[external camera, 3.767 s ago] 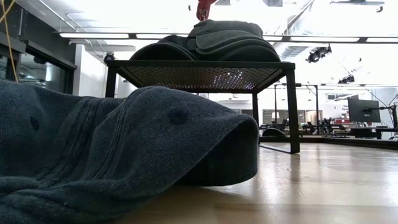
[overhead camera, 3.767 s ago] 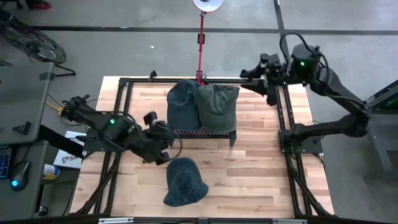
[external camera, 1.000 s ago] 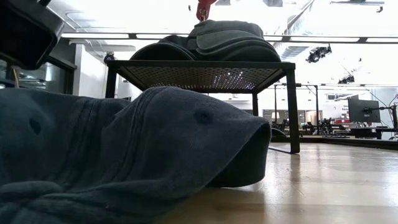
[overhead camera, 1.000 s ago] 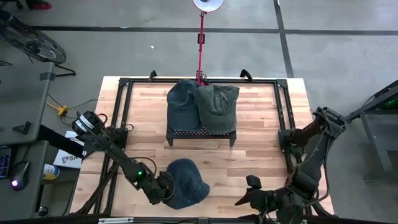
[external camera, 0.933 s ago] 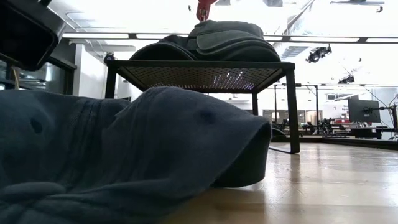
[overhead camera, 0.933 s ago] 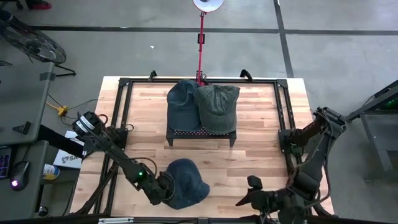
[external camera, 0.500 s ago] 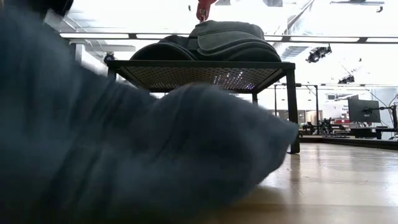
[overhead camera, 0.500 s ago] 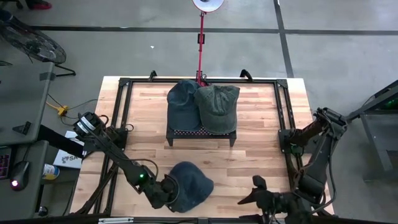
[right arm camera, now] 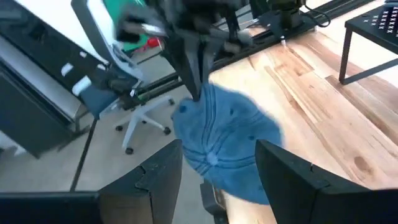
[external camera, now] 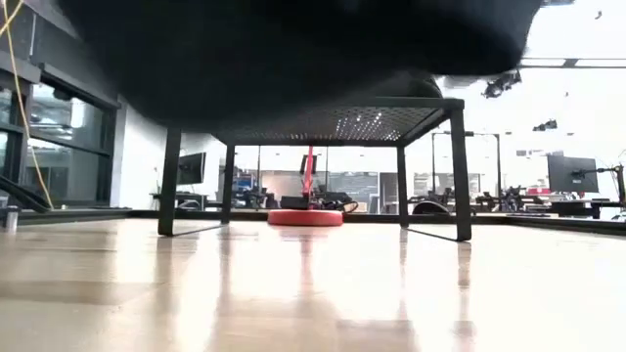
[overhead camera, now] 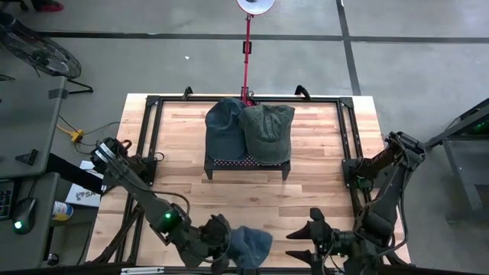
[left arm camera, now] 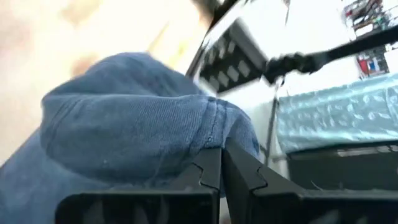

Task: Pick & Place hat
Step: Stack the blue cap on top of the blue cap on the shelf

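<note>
Denim-blue, the soft hat [overhead camera: 250, 246] hung pinched in our left gripper [overhead camera: 220, 238] at lower centre; our right gripper [overhead camera: 302, 244], jaws spread, waited beside it.

Our left arm reaches along the table's near left edge, its dark two-finger left gripper [overhead camera: 221, 238] raised at the front, fingers [left arm camera: 208, 177] pressed together on blue cloth. Our right arm folds back at the near right corner, its right gripper [overhead camera: 307, 243] spread wide, fingers [right arm camera: 158, 177] well apart
</note>
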`<act>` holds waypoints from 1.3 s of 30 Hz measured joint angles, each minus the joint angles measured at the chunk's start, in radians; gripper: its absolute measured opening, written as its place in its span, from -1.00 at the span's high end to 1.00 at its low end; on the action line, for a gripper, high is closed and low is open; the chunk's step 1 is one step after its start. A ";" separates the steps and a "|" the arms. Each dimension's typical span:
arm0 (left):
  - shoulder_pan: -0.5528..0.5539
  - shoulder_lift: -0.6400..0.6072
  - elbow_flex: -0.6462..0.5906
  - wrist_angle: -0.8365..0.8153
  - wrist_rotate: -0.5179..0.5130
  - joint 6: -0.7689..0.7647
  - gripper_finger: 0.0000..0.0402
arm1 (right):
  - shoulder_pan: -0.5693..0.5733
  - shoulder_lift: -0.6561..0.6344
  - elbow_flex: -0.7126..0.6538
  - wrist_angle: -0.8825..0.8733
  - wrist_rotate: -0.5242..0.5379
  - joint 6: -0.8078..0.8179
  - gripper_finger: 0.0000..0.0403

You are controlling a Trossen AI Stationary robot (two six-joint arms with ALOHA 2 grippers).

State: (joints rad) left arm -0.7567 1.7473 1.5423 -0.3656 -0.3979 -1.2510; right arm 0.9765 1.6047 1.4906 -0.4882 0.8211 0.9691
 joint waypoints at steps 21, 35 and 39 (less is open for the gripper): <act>-0.002 -0.002 0.488 0.030 -0.781 1.051 1.00 | -0.147 -0.001 0.000 0.477 0.173 -0.332 0.03; 0.114 -0.002 0.488 0.224 -0.684 1.306 1.00 | -0.310 -0.002 0.000 0.694 0.121 -0.530 0.03; 0.145 -0.002 0.488 0.231 -0.635 1.307 1.00 | -0.337 -0.002 0.000 0.699 0.115 -0.526 0.03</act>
State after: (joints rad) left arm -0.6115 1.7458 2.0308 -0.1346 -1.0334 0.0563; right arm 0.6400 1.6028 1.4906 0.2111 0.9358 0.4434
